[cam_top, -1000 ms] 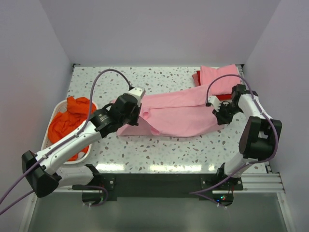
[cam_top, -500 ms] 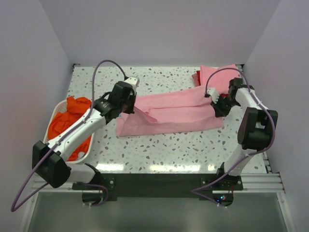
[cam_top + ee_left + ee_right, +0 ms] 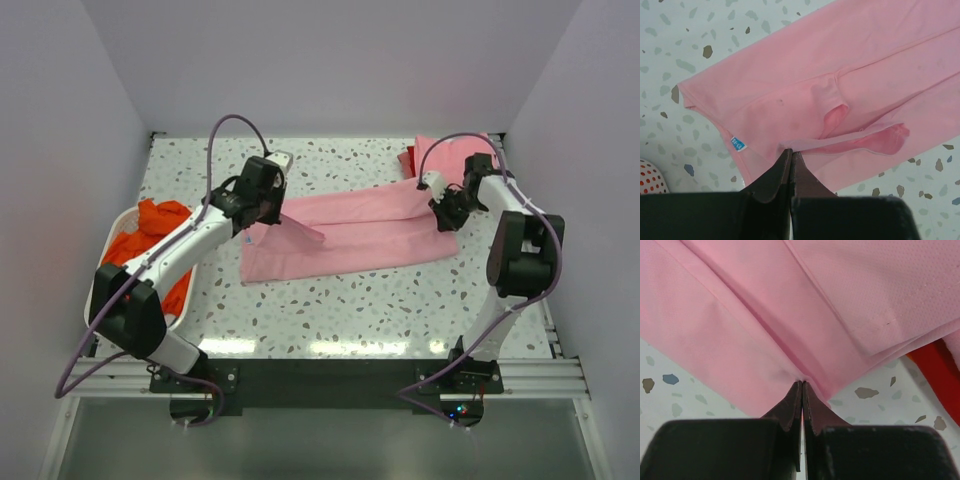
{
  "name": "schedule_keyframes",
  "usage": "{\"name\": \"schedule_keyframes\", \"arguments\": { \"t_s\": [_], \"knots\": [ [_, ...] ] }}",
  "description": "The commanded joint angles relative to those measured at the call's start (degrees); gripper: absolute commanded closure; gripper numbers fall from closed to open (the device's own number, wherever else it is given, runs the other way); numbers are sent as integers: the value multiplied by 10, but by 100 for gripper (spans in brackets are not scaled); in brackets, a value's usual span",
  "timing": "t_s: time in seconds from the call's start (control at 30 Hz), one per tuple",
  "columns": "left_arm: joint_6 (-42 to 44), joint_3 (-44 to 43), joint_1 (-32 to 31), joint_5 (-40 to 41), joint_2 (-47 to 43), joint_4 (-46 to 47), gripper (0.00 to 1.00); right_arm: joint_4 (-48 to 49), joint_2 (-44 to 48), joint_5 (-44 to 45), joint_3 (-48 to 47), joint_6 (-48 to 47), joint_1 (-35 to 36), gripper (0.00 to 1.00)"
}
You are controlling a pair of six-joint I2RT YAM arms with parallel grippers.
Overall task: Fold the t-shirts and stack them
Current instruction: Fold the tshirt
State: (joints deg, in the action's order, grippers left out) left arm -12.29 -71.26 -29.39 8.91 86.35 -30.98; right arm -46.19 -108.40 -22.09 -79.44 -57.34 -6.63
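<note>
Pink cotton short-sleeved t-shirt (image 3: 370, 238) lies half folded; our left gripper (image 3: 791, 154) and right gripper (image 3: 802, 386) pinch its left and right ends. Uneven pulling could skew our fold.

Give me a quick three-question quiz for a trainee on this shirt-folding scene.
1. True or false: the left hand and right hand are both shut on the spread light pink cotton t-shirt.
2. The crumpled orange cotton t-shirts lie: A on the speckled table; B in the white plastic slotted laundry basket; C on the far pile.
3. What colour shirt lies under the folded pink t-shirt at the far right?
Key: 1 true; 2 B; 3 a red t-shirt.
</note>
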Motion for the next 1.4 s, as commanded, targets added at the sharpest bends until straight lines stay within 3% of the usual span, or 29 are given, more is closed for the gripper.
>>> {"name": "schedule_keyframes", "arguments": {
  "t_s": [0.0, 0.63, 1.27, 1.37],
  "knots": [
    [19, -35, 14, -4, 14, 13, 100, 21, -6, 0, -29, 21, 1, 100],
    [19, -58, 46, 5, 59, 1, 100, 51, -30, 22, -50, 55, 14, 100],
    [39, -151, 69, 7, 189, -23, 100, 61, -36, 37, -45, 72, 14, 100],
    [35, -167, 79, 0, 223, -31, 100, 72, -25, 38, -41, 86, 14, 85]
  ]
}}
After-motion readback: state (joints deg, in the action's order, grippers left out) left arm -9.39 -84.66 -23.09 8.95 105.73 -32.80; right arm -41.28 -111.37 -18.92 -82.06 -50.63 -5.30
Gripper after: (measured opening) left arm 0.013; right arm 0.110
